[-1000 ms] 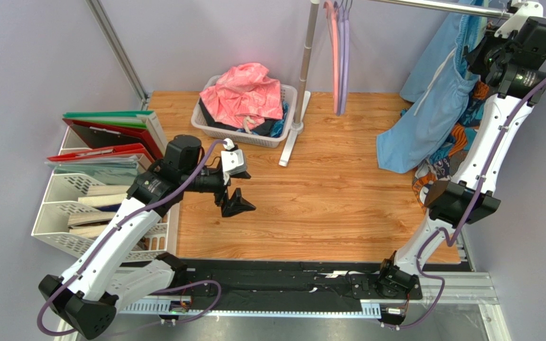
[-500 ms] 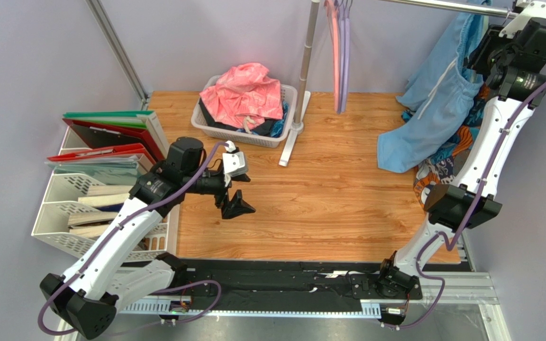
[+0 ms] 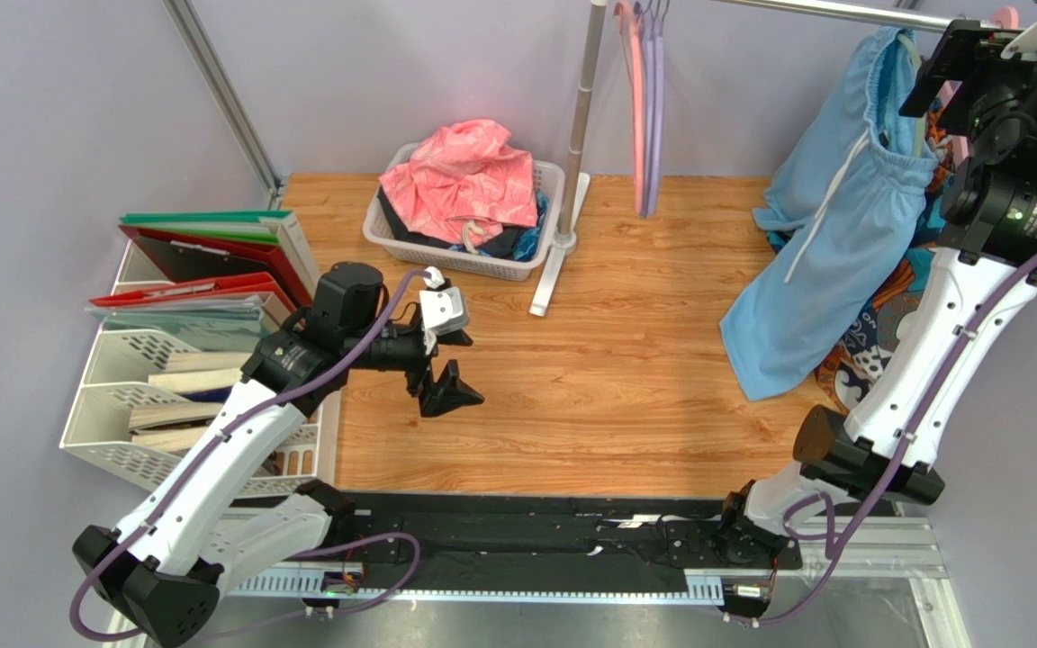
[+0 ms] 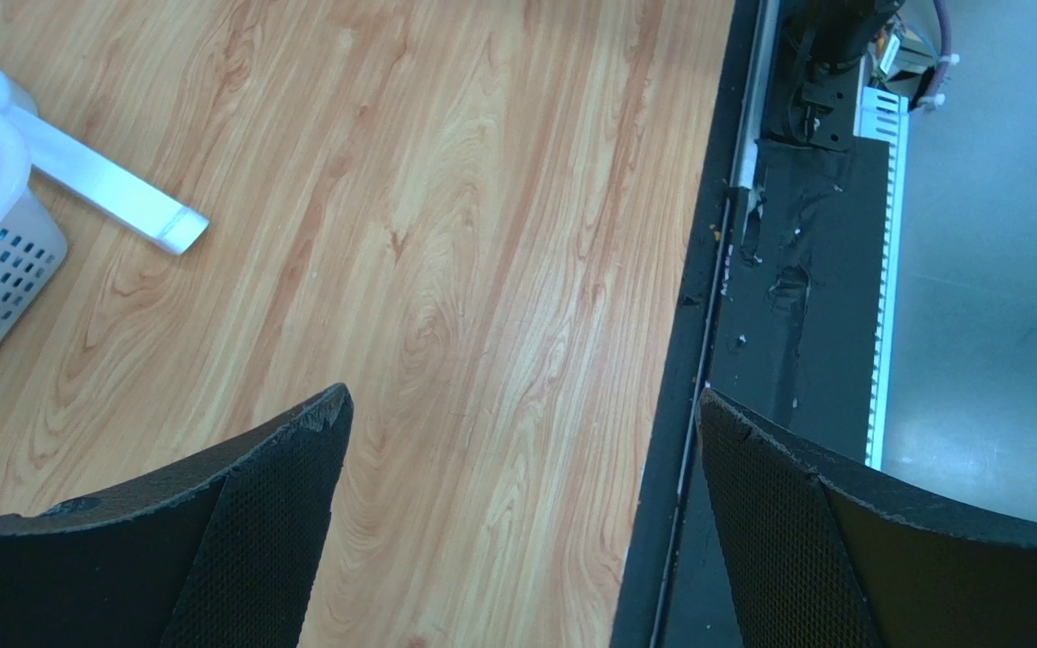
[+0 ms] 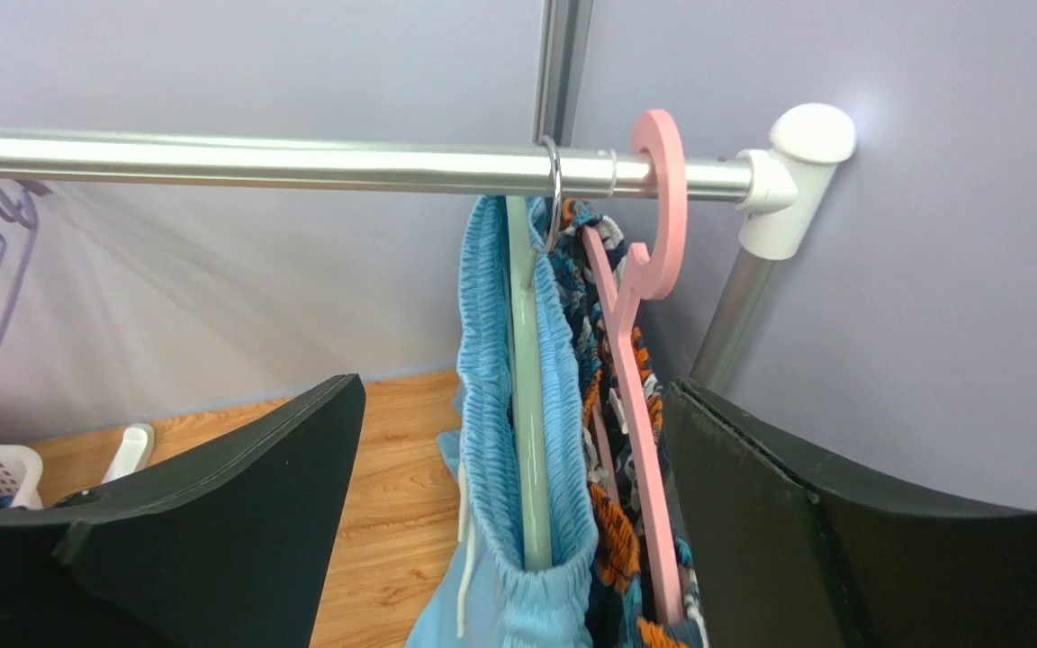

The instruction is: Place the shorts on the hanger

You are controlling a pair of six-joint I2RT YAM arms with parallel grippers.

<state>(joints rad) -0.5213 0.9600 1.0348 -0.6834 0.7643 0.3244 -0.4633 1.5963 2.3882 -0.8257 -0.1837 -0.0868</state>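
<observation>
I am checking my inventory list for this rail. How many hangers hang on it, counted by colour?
Pink hanger at the left, second pink hanger at the right end: 2
Lilac hangers: 2
Mint-green hanger, inside the shorts: 1
Total: 5

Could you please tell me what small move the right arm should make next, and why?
Probably draw the right gripper straight back from the rail. Its jaws stand open, the shorts hang over the mint-green hanger hooked on that rail, and nothing is gripped, so backing away clear of the pink hanger seems safest.
</observation>
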